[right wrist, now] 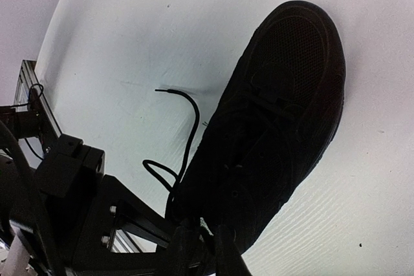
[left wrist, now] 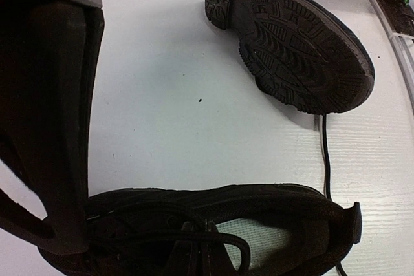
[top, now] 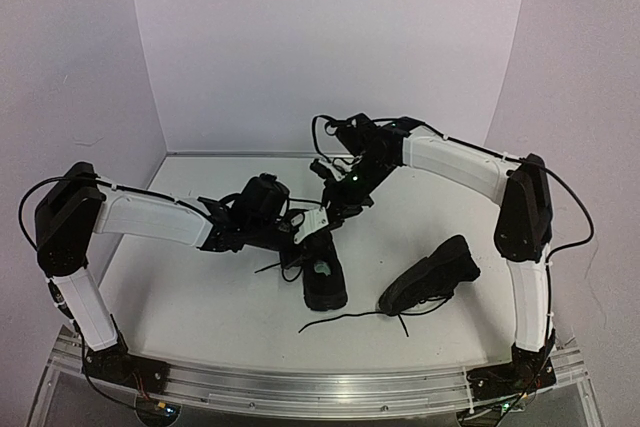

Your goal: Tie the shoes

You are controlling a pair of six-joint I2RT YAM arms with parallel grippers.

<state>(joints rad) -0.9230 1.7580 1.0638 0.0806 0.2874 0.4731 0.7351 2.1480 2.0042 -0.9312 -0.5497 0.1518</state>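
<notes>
Bolted along the bottom edge, both white-and-black arms stretched to centre, left gripper closed, right gripper of unclear gap, over one upright all-black low-top sneaker, second sneaker tipped sideways lower right, thin black lace trailing.

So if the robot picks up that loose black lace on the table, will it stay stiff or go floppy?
Probably floppy: the lace lies in a wavy line on the table. It looks thin, so likely light and slippery to pinch. A hard pull might drag the tipped shoe beside it.
</notes>
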